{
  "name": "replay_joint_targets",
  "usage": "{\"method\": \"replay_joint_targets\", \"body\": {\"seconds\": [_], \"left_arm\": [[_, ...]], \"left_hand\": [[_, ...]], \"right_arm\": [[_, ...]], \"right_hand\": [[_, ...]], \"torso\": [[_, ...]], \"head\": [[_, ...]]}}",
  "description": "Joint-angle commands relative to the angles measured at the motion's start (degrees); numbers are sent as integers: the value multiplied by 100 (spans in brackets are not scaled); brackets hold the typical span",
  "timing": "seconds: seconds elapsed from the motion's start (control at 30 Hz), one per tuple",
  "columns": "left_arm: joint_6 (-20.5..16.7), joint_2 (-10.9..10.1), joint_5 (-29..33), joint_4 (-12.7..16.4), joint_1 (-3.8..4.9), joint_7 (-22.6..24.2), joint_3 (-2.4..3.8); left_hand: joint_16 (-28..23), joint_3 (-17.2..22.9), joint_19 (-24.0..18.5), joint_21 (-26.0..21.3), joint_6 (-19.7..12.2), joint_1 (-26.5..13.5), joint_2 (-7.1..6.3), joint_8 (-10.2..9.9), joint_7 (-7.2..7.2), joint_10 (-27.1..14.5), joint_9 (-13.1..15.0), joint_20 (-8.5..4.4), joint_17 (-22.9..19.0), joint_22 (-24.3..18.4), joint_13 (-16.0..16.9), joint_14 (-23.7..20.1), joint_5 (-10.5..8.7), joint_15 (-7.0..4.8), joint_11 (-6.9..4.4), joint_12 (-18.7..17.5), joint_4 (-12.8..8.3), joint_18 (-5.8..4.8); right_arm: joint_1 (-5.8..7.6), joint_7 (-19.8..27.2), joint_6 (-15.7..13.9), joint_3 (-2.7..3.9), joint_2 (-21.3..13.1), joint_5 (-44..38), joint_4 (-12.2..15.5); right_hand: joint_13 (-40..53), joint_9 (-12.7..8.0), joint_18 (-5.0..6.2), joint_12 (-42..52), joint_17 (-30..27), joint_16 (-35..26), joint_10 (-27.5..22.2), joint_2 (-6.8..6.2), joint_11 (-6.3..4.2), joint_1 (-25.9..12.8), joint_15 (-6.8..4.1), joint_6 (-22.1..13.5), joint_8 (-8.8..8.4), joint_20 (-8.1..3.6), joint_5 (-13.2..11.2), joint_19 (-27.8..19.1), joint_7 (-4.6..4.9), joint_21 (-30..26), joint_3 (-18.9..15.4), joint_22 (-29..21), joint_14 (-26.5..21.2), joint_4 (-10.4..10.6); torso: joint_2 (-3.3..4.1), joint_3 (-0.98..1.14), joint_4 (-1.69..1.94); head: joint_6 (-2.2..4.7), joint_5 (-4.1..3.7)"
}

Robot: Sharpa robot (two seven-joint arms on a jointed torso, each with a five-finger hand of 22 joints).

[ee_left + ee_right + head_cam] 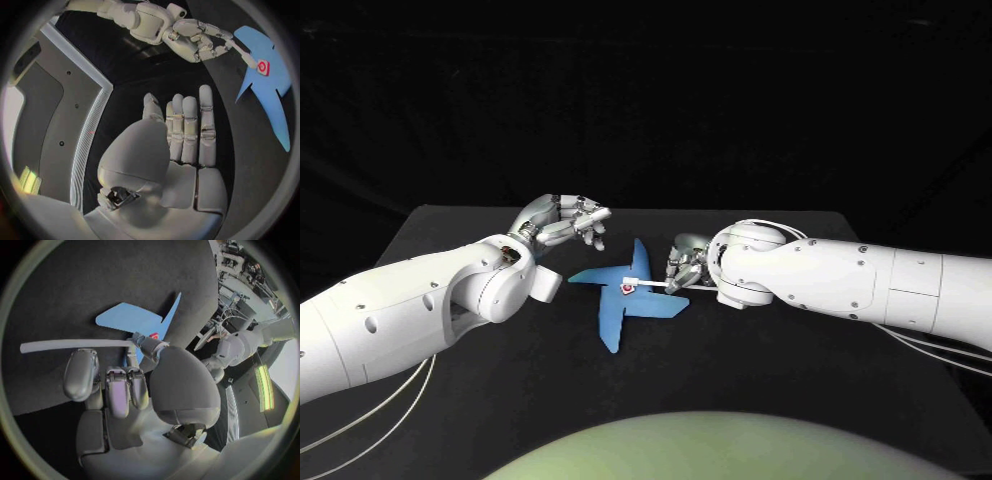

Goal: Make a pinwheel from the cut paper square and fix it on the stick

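Overhead light strikes the robot's white shells while the backdrop behind the black table [733, 370] stays almost wholly dark. The right arm [877, 285] is brightest, near glare along its upper curve, with its underside in shade. The matte table throws back little light, so the blue pinwheel [625, 300] stands out plainly. In the wrist views the fisheye lens bends straight edges and the circle's rim darkens. The left hand [184, 140] is dimly, evenly lit; the pale stick [75, 346] in the right hand [125, 385] catches light, and a bright strip [265, 390] glows near the rim.
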Motion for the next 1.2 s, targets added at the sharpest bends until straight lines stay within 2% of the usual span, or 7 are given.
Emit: {"method": "replay_joint_targets", "body": {"seconds": [0.03, 0.37, 0.87, 1.0, 1.07, 1.17, 1.2], "left_arm": [[91, 11, 42, 11, 9, 12, 6], [104, 17, 42, 22, 9, 6, 6], [99, 124, -115, 44, -1, 50, 0], [59, 183, -298, 35, -22, 113, -8], [16, 242, -451, 16, -49, 190, -17], [-69, 371, -715, -47, -128, 353, -32], [-85, 427, -789, -75, -169, 418, -35]], "left_hand": [[22, -38, -20, 14, -36, 5, 36, 17, 6, -36, 5, -17, 5, 5, 9, 8, -37, 1, -1, 16, 10, 16], [21, -59, -25, 19, -46, 13, 51, 31, 6, -41, 25, -17, 12, 11, 20, 6, -43, 2, -1, 20, 10, 16], [19, -88, -33, 28, -67, 53, 77, 54, 3, -53, 58, -17, 24, 20, 40, 3, -34, 1, -3, 25, 0, 16], [23, -112, -30, 48, -65, 123, 135, 106, -9, -62, 113, -21, 42, 36, 69, 15, -22, -6, -9, 36, -6, 19], [252, -181, 59, 150, -44, 193, 225, 267, -55, -15, 271, -54, 304, 100, 172, 261, 1, -55, -50, 157, 8, 23], [1044, -290, 178, 438, 1, 281, 437, 755, -201, 92, 768, -165, 1288, 335, 498, 920, -5, -178, -182, 617, 20, 18], [1465, -336, 234, 567, -9, 241, 516, 964, -260, 134, 997, -208, 1801, 441, 679, 1240, -4, -248, -238, 882, 48, 8]], "right_arm": [[-12, -32, 76, -2, 27, -53, -15], [-63, -36, 4, -8, 105, -218, -92], [-166, -280, -223, -16, 171, -1062, -160], [-183, -288, -214, -17, 183, -1102, -159], [-192, -291, -210, -18, 191, -1110, -161], [-209, -292, -203, -19, 203, -1105, -164], [-215, -291, -199, -19, 207, -1103, -164]], "right_hand": [[1506, 8, -20, 20, 1510, 23, 596, 45, -29, -7, -30, 106, 30, -56, 17, 25, -84, -34, 44, 884, 607, -4], [1506, 8, -20, 20, 1510, 23, 596, 45, -29, -7, -30, 106, 30, -56, 17, 25, -84, -34, 44, 884, 607, -4], [1506, 20, -23, 20, 1510, 23, 596, 46, -29, -18, -29, 100, 38, -56, 17, 28, -83, -16, 68, 888, 607, -30], [1506, 22, -24, 20, 1510, 23, 596, 45, -29, -20, -28, 100, 40, -56, 17, 29, -83, -12, 71, 889, 607, -35], [1506, 22, -24, 20, 1510, 23, 596, 45, -29, -20, -28, 100, 40, -56, 17, 29, -83, -12, 71, 889, 607, -35], [1506, 22, -24, 20, 1510, 23, 596, 45, -29, -20, -28, 100, 40, -56, 17, 29, -83, -12, 71, 889, 607, -35], [1506, 22, -24, 20, 1510, 23, 596, 45, -29, -20, -28, 100, 40, -56, 17, 29, -83, -12, 71, 889, 607, -35]], "torso": [[-3, 0, 5], [1, -2, 4], [-6, -2, -3], [-3, 1, -1], [-3, 2, 1], [-2, -3, 1], [-2, -3, 0]], "head": [[0, 2], [0, 7], [0, -15], [0, -17], [0, -12], [0, -2], [0, 5]]}}
